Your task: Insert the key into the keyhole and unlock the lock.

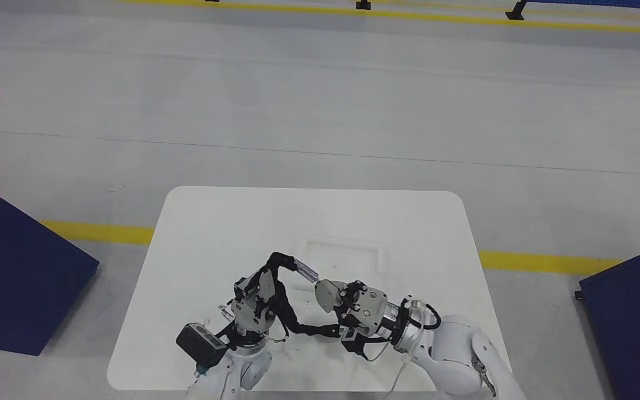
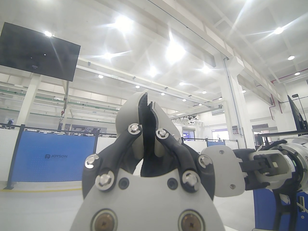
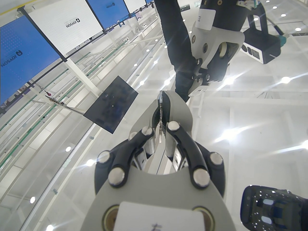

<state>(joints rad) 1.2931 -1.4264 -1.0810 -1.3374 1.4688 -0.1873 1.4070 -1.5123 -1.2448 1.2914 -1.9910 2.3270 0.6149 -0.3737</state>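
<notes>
Logged right end effector (image 3: 162,99) clamped on a thin metal strip, probably the key (image 3: 160,134), at frame centre of right wrist view; found left end effector (image 2: 147,102) fully closed, contents unclear; expect light, stiff, slick metal, best held by flat bow.

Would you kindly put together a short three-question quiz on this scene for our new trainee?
1. True or false: the left gripper has its fingers spread wide apart.
2. In the right wrist view, what lies behind the right gripper? A the tabletop; B ceiling lights; C a shelf.
3. Which gripper pinches a thin metal strip, possibly the key, between its fingers?

Key: 1 false, its fingers are closed together; 2 B; 3 the right gripper.
</notes>
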